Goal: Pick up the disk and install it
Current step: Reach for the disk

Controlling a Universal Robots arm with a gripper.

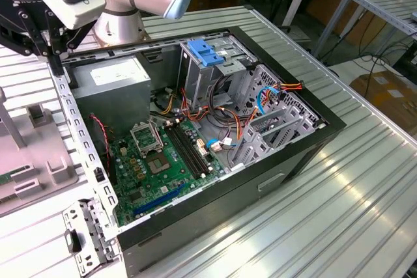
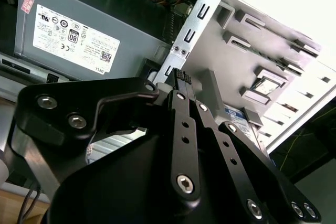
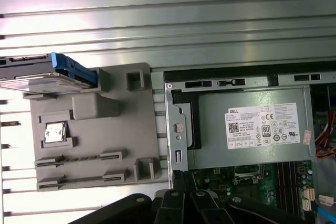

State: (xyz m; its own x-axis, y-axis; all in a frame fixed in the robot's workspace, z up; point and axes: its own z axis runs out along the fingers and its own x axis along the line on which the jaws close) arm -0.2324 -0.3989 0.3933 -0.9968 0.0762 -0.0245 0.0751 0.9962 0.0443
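- Hovering above the grey perforated steel rim (image 1: 70, 112) of the open black computer case (image 1: 293, 161), the black two-finger gripper (image 2: 181, 80) has its jaws pressed together on nothing.
- The flat silver disk with blue plastic rails (image 3: 39, 78) rests at one end of the grey moulded plastic tray (image 3: 121, 129) beside the case, well apart from the gripper.
- Risk: a descent from here would likely strike the rim or the large grey power-supply box (image 3: 252, 129), because the tool sits over them and not over the disk.
- Risk: closed jaws cannot straddle the disk, so arriving unopened could shove it off the tray.
- Risk: loose orange and red cables (image 1: 244, 118) near the grey metal drive cage (image 1: 195, 76) could snag the disk at insertion.
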